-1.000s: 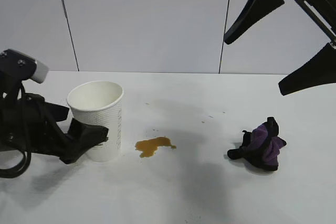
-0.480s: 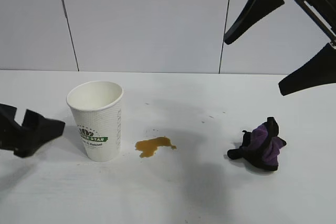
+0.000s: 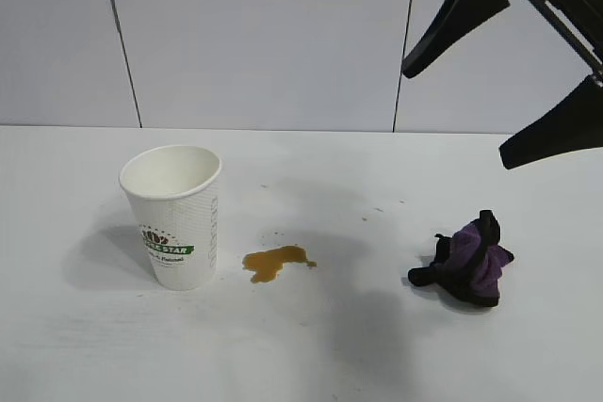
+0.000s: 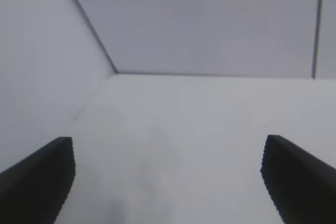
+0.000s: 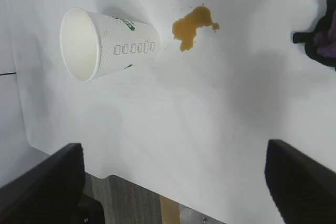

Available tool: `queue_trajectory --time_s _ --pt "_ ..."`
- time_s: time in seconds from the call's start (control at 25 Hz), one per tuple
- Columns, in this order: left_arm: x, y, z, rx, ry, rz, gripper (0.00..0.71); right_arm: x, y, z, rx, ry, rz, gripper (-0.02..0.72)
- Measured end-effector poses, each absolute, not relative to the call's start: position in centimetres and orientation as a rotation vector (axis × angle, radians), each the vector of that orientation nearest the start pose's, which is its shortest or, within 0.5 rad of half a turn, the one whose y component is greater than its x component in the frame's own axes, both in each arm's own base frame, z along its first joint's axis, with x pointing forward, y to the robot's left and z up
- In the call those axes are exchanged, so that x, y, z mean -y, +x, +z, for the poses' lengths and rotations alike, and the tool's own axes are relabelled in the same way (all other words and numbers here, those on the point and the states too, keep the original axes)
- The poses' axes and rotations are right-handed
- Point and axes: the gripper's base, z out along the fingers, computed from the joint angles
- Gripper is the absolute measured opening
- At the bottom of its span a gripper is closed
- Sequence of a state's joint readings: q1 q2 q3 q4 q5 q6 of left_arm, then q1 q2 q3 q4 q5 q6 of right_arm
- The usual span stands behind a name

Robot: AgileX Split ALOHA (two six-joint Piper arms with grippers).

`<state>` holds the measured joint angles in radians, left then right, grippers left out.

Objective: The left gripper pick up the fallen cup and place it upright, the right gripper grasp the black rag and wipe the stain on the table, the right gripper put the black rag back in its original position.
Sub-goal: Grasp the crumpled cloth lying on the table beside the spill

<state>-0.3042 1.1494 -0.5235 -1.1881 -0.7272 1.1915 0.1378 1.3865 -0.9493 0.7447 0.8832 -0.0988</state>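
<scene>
- Your landmark is the tall white paper cup [image 3: 173, 216] with the green-and-brown coffee logo. It stands upright on the wide white tabletop [image 3: 311, 345], mouth up, with nothing touching it, so the first step looks done.
- Just beside the cup, on the side toward the rag, lies the small amber-brown puddle [image 3: 274, 262]. It is close to the cup's base but not touching it, and it reads as unwiped.
- Well beyond the puddle from the cup sits the bunched black-and-purple rag [image 3: 466, 264], loose on the tabletop and apart from every finger. That spot is presumably where you must return it.
- The right gripper [image 3: 499, 68], black with two long tapering fingers, hangs high above the rag's side of the table, far from the cup. Its fingers are spread wide and hold nothing. From its wrist view it looks down over cup, puddle and rag edge, which suits a descent onto the rag.
- The left gripper [image 4: 168, 179], black with long pointed fingers, shows only in its own wrist view. Its fingers are spread wide, empty, facing bare tabletop and wall; the cup is not between them.
- Your next move, as I judge it, is lowering the right gripper onto the rag.
</scene>
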Motion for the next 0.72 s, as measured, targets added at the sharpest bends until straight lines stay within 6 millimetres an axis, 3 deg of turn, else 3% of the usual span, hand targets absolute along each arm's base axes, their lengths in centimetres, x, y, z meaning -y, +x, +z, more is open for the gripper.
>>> queue_trajectory --time_s 0.2,0.36,0.52,0.72 --pt "1.5 18.5 36.5 -1.545 0.006 0.28 0.694 -8.4 25.7 27.4 -2.677 0.205 0.914 0.639" --pt "1.6 13.9 41.8 -1.372 0.126 0.14 0.694 -8.4 25.7 27.4 -2.677 0.205 0.915 0.639" --pt "1.3 9.4 44.9 -1.218 0.169 0.04 0.694 -8.4 25.7 27.4 -2.675 0.192 0.912 0.639" --pt "0.1 3.7 46.3 -1.029 0.19 0.016 0.694 -8.4 25.7 27.4 -2.675 0.184 0.91 0.639"
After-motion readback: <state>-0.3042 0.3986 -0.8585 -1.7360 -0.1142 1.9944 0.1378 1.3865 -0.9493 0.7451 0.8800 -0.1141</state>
